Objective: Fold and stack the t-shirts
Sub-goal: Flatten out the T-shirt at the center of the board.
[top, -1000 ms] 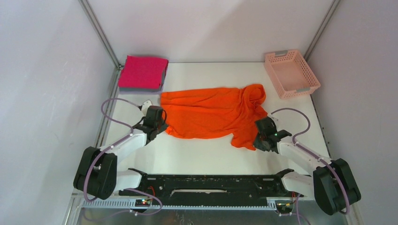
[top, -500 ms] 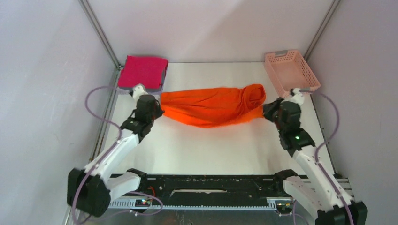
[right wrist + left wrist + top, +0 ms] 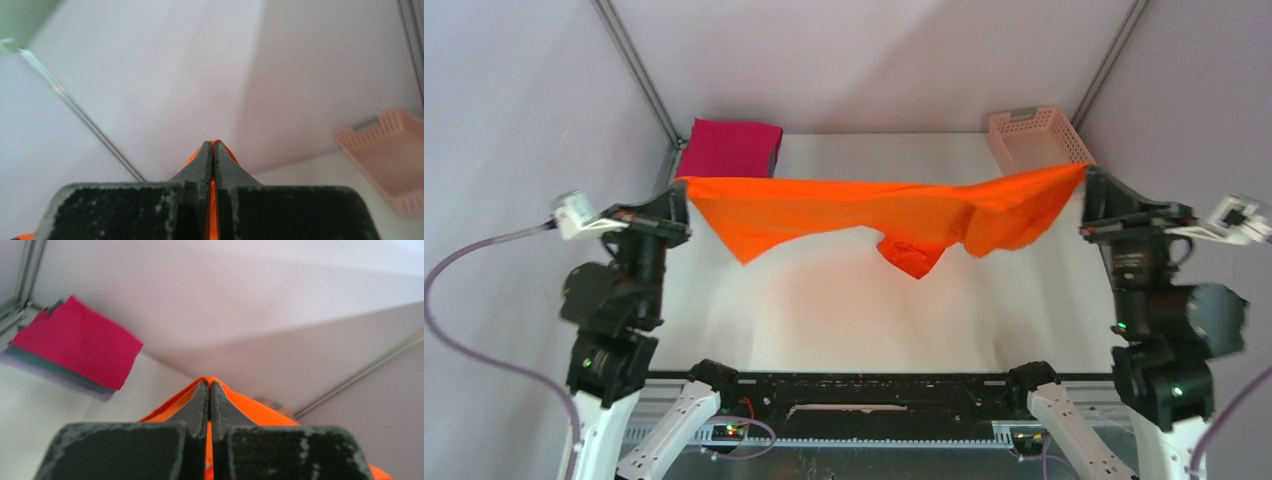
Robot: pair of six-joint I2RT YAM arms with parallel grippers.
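The orange t-shirt (image 3: 844, 210) hangs stretched in the air between both grippers, sagging in the middle with a bunched part low at centre right. My left gripper (image 3: 680, 188) is shut on its left corner; the cloth (image 3: 250, 412) shows pinched between the fingers. My right gripper (image 3: 1087, 182) is shut on its right corner, with orange cloth (image 3: 212, 200) between the fingers. The folded magenta-pink shirt (image 3: 729, 148) lies on a folded grey one at the back left, also in the left wrist view (image 3: 75, 342).
The pale pink lattice basket (image 3: 1034, 135) stands at the back right, partly behind the lifted shirt, and shows in the right wrist view (image 3: 390, 160). Walls and metal frame posts close in the back and sides. The white table (image 3: 844, 310) lies below.
Both arms have risen high and spread apart, lifting the orange shirt off the table and stretching it taut between them; earlier it lay crumpled on the table.
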